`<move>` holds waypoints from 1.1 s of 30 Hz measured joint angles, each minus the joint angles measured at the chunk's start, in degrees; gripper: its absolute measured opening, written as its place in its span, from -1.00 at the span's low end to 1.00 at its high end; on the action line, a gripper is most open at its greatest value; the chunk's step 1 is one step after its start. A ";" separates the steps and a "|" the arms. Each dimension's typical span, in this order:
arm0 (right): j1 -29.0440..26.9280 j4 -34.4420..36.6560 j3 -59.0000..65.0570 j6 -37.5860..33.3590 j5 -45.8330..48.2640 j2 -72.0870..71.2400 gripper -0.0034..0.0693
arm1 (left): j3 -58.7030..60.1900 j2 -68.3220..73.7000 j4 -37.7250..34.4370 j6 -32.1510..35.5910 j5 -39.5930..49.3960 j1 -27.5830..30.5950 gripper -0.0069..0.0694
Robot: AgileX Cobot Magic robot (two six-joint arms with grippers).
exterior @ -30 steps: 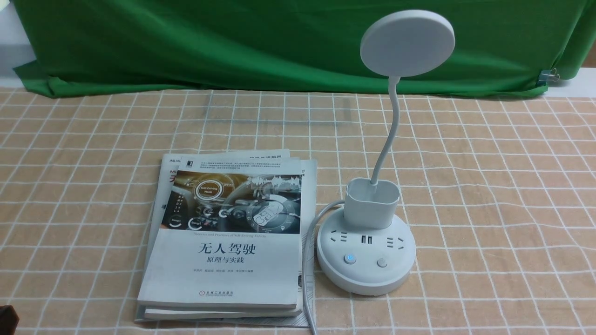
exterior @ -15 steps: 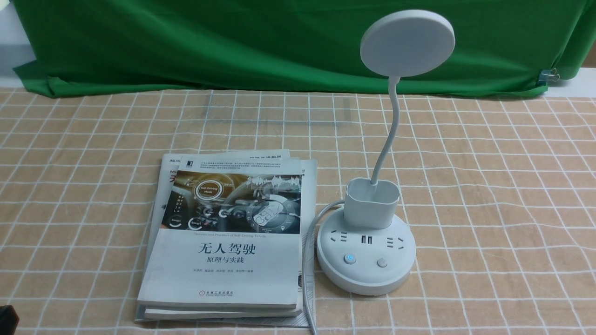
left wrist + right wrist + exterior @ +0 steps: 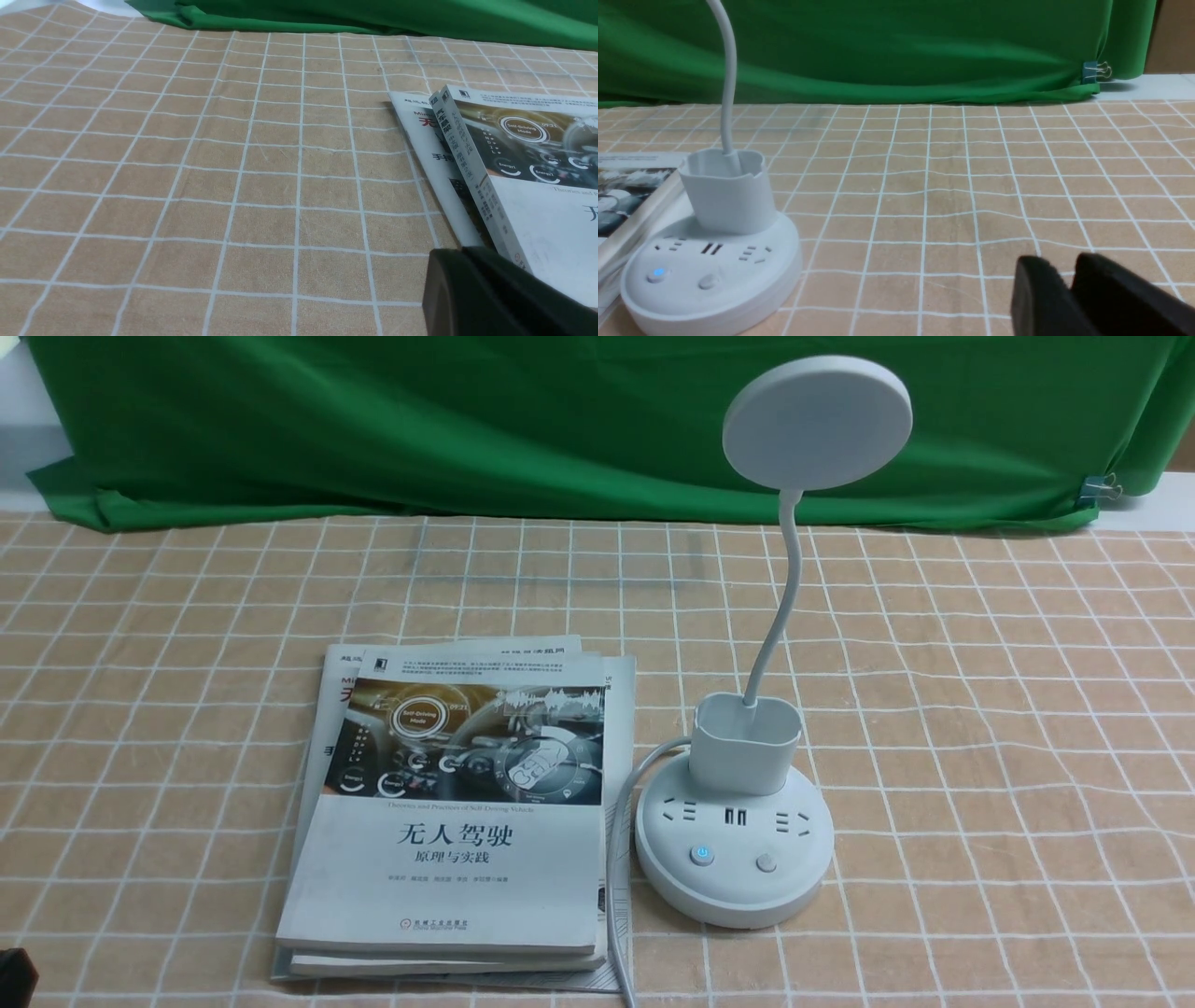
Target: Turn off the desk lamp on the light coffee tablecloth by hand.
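My right gripper (image 3: 1069, 280), lower right of frame, shows a narrow gap between its jaws and holds nothing. The white desk lamp (image 3: 738, 840) sits centre-right on the tan grid tablecloth (image 3: 980, 709). Approach comes first; next, I'd reach for the lit blue button (image 3: 701, 855).

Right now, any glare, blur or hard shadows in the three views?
Front view: even, soft light, sharp; only faint shadows beside the books and the desk lamp base, no glare on the lamp head. Left wrist view: tablecloth sharp, dark left gripper in the corner blurred. Right wrist view: slightly soft overall, right gripper out of focus, lit button visible without bloom.
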 joint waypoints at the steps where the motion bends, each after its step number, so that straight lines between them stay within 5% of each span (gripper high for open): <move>1: 0.00 0.00 0.00 0.00 0.00 0.00 -0.54 | 0.00 0.00 0.00 0.00 0.00 0.00 -0.81; 33: 0.00 0.11 0.00 0.00 0.00 0.00 -0.32 | 0.00 0.00 0.00 0.00 0.00 0.00 -0.81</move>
